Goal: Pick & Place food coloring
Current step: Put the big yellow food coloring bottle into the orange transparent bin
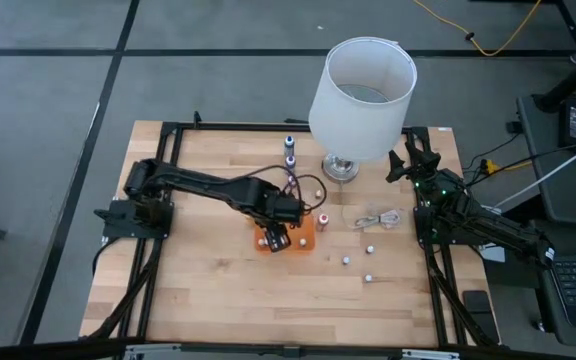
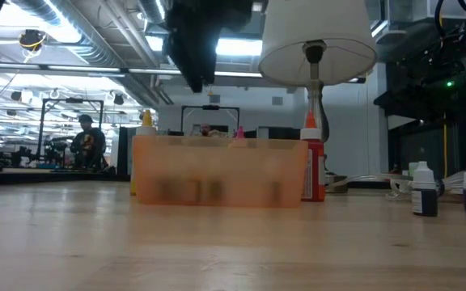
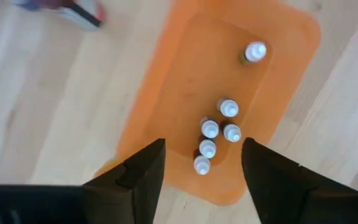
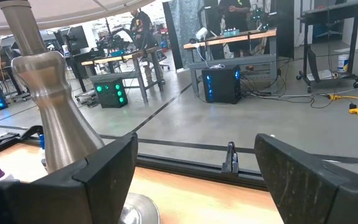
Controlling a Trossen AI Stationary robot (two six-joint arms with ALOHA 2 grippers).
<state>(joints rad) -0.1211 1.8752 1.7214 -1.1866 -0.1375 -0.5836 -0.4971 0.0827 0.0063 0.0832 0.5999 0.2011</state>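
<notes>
Left gripper [image 3: 202, 163] over tray [image 3: 166, 93], fingers parted, holding nothing; bottles [image 3: 209, 129] stand in tray between fingers. Lift straight up, don't clip caps. Right gripper [image 4: 194, 165] wide open, empty, by lamp [image 4: 48, 118].

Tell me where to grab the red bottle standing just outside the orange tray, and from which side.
Grip the red bottle around its body just under the cap, descending from above. It stands upright beside the orange tray, so close fingers parallel to the wall.

Orange tray [image 1: 303, 240] sits mid-table. Lamp with white shade [image 1: 362, 98] and metal base [image 1: 340, 168] stands at the far edge. Coiled white cable [image 1: 378, 219] lies near the base. Person [image 2: 85, 144] in background.
</notes>
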